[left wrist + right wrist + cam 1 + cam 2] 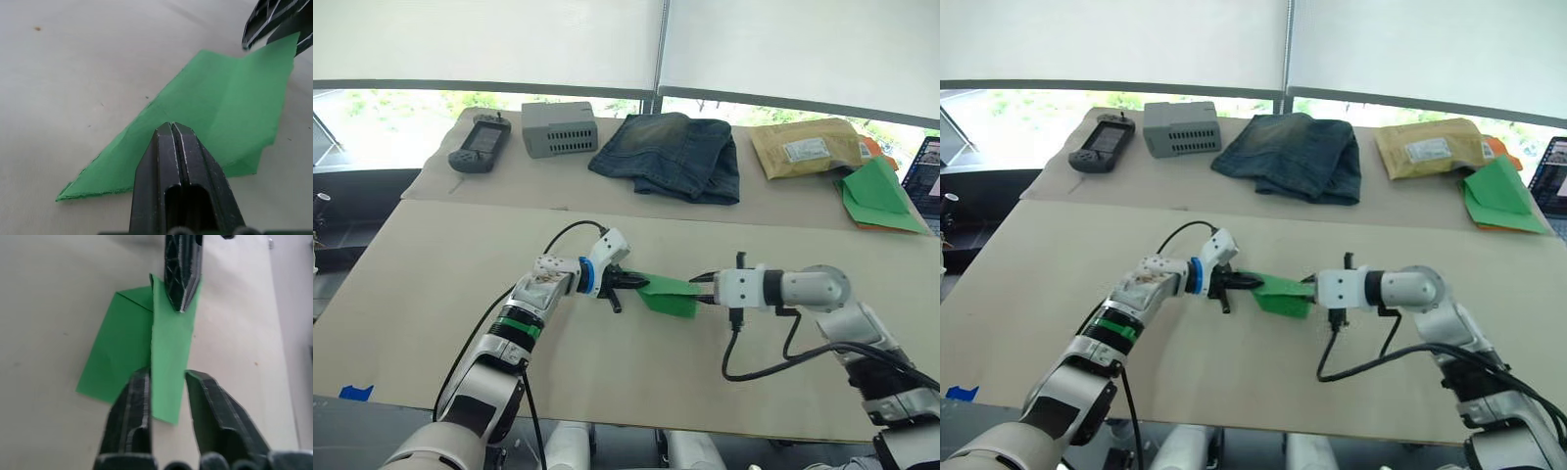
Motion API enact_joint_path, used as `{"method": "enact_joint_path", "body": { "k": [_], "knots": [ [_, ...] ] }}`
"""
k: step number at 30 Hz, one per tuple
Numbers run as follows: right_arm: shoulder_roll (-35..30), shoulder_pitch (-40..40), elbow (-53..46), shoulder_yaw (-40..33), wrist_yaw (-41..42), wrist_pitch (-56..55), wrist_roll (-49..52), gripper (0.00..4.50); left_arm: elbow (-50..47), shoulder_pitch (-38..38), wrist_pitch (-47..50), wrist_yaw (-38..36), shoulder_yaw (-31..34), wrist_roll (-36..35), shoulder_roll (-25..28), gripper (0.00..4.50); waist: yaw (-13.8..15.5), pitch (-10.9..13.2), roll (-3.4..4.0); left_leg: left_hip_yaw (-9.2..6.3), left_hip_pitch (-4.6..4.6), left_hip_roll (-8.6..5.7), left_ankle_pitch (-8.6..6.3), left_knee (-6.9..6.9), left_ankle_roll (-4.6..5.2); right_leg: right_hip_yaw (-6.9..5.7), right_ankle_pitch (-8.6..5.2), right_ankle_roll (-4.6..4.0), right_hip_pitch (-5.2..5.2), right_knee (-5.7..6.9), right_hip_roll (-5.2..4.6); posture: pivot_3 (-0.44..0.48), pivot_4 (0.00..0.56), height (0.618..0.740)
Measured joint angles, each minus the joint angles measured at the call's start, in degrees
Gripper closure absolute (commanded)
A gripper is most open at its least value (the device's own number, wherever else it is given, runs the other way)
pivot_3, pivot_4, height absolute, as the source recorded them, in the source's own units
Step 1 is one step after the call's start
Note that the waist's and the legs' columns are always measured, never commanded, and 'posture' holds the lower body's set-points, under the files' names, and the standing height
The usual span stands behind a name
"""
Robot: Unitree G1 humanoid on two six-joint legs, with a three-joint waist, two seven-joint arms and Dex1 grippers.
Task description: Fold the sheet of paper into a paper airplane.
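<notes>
The sheet of paper [671, 294], bright green and partly folded, lies near the middle of the beige table [450, 284]. One long flap [168, 357] stands up from the flat part [115, 352]. My left gripper [631, 281] is shut, and its joined tips [171, 126] rest on top of the paper at its left end. My right gripper [166, 379] is open at the paper's right end. Its two fingers [134, 401] stand on either side of the raised flap's end.
Along the far table lie a black handheld controller [480, 143], a grey vented box [559, 128], folded jeans [671, 155], a padded envelope [803, 147] and a green paper heap over an orange sheet [879, 196]. A laptop edge [925, 171] shows at far right. Black cables [759, 357] trail from both wrists.
</notes>
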Motion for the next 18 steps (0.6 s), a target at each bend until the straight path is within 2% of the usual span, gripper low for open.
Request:
{"method": "enact_joint_path", "body": {
  "k": [2,5,9,11,18],
  "knots": [
    [-2.19,3.0,-4.88,-2.43,-0.12,4.6,0.98,1.49,0.5,-0.05,-0.11,-0.32,0.35,0.03,-0.1,4.5,-0.04,-0.03,0.05,0.0,0.0,0.0,0.0,0.01,0.01,0.0,0.0,0.01,0.0,0.0,0.0,0.0,0.15,0.74],
    [-3.01,6.39,-14.01,-5.2,-0.49,12.69,3.66,1.49,1.31,-0.15,-0.18,-0.74,0.86,0.2,-0.12,4.5,-0.14,-0.12,0.18,-0.01,0.03,0.01,0.0,0.01,0.01,0.0,-0.01,0.01,0.04,0.02,0.02,0.0,0.15,0.74],
    [-0.7,9.49,-23.12,-5.83,-3.11,20.79,6.16,1.49,2.48,-0.67,-1.15,-1.12,1.03,0.66,-0.63,4.5,-0.16,-0.28,0.2,-0.03,0.07,0.02,0.0,0.07,0.01,0.0,-0.28,0.47,0.11,0.01,0.04,0.0,0.15,0.74],
    [0.34,10.65,-23.45,-4.44,-4.95,21.27,4.71,1.49,3.31,-1.05,-1.54,-1.41,1.05,0.76,-0.94,4.5,-0.06,-0.29,0.18,-0.03,0.03,0.01,0.0,0.14,0.02,0.0,-0.27,0.5,0.11,0.0,0.03,0.0,0.15,0.74],
    [2.64,8.94,-15.46,0.82,-8.35,16.84,-1.52,1.49,3.79,-1.22,-2.3,-2.1,1.19,1.2,-0.89,4.5,-0.13,-0.3,0.2,-0.02,0.01,0.0,-0.01,0.17,0.03,0.01,-0.25,0.52,0.08,0.0,0.03,0.0,0.15,0.74]
  ]
}}
